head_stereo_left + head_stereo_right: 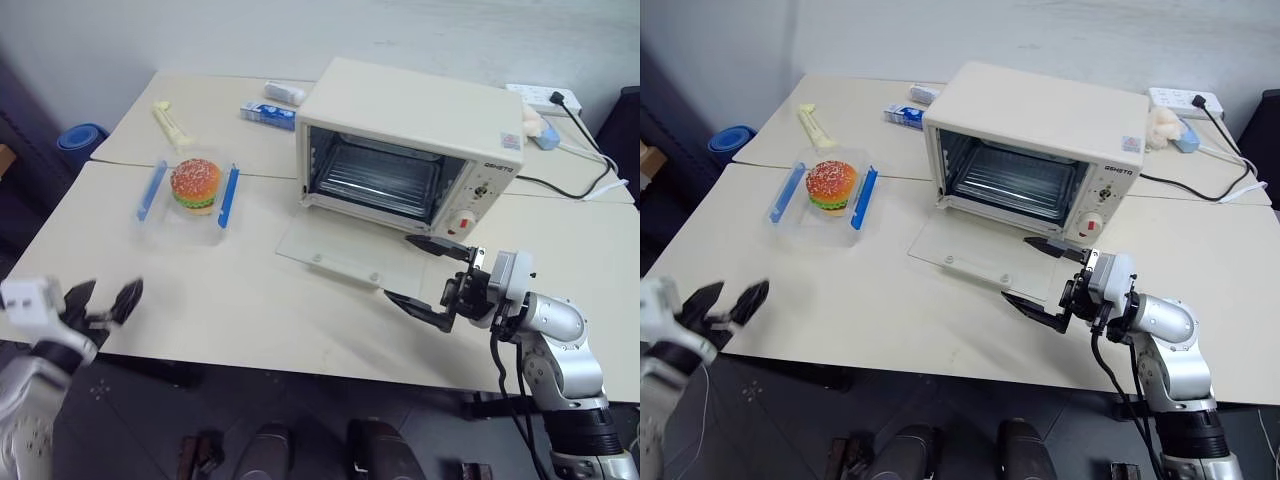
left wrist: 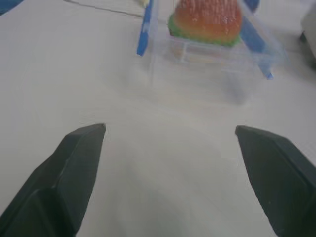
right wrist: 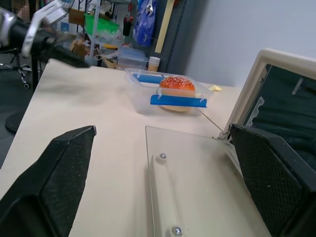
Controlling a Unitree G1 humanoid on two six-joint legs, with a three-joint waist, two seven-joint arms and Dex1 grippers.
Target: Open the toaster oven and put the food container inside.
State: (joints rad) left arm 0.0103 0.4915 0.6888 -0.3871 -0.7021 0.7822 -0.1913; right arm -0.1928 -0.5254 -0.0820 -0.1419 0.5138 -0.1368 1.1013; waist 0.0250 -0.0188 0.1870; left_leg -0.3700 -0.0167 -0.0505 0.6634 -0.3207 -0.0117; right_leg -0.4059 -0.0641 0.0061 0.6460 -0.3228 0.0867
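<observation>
Two grippers, both empty with fingers spread: your left gripper (image 1: 104, 303) hovers level at the table's (image 1: 250, 300) near-left edge; your right gripper (image 1: 430, 280) points leftward over the toaster oven's (image 1: 405, 140) lowered glass door (image 1: 340, 252). Food container (image 1: 190, 190) sits toward the table's left side.

Small illegible brand print, toaster oven (image 1: 1040, 150) front panel
</observation>
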